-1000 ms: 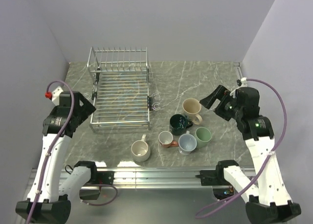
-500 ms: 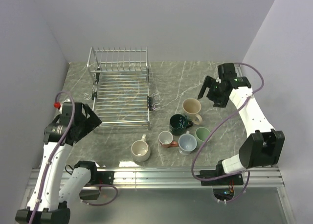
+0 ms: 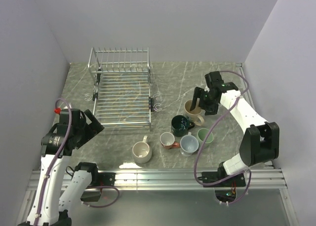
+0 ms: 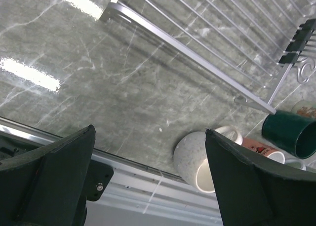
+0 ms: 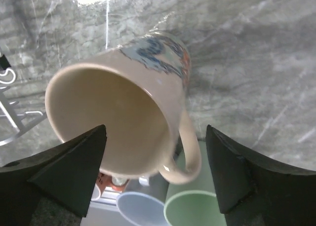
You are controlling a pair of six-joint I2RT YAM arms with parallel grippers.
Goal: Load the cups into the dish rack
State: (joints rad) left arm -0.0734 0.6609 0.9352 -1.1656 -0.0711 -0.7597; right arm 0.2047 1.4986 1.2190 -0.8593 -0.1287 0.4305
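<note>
**Right claw (image 5: 155,132) spread wide over the tall tan mug (image 5: 129,105)**

Your fingers (image 5: 64,171) straddle the rim of that mug, one over its mouth and one outside it, and they're not pinching it yet. It stands mouth-up on the table (image 3: 173,78), handle toward the pale green mug (image 3: 205,135). Close by sit the dark green mug (image 3: 181,124), the red-brown mug (image 3: 168,139) and the blue-grey mug (image 3: 189,144). The cream mug (image 3: 141,152) stands apart, just in front of the dish rack (image 3: 121,88); the rest cluster to its right. Your left claw (image 4: 149,132) hangs wide open near the rack's front edge, gripping nothing.
</note>
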